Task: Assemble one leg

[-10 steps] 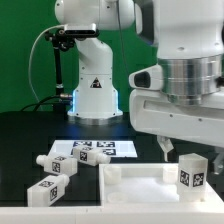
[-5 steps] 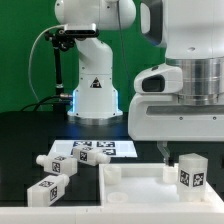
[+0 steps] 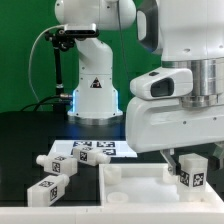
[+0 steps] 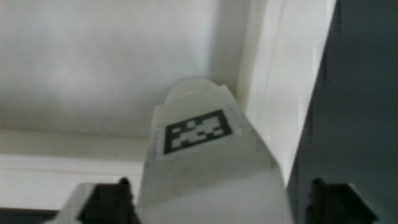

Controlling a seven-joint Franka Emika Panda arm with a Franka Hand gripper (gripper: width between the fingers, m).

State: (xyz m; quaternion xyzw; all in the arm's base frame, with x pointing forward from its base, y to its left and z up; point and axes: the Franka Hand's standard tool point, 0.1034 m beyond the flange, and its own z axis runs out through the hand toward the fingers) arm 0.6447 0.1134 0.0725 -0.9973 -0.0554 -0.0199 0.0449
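A white leg point(image 3: 192, 171) with a black-and-white tag stands upright on the large white panel point(image 3: 128, 192), near its corner at the exterior view's right. My gripper point(image 3: 184, 160) hangs directly over it, open, its body just above the leg's top. In the wrist view the leg point(image 4: 206, 150) lies between my gripper's point(image 4: 217, 205) two dark fingers point(image 4: 103, 202), with a gap on each side. Three more legs lie at the exterior view's left: one point(image 3: 55, 163), one point(image 3: 42, 190) and one point(image 3: 85, 152) on the marker board.
The marker board point(image 3: 105, 148) lies flat behind the panel. The robot base point(image 3: 95, 95) stands at the back, with a cable and stand to its left. The panel's raised rim point(image 3: 135, 170) runs beside the upright leg.
My gripper has turned in place over the upright leg. The leg and the other parts have not moved.
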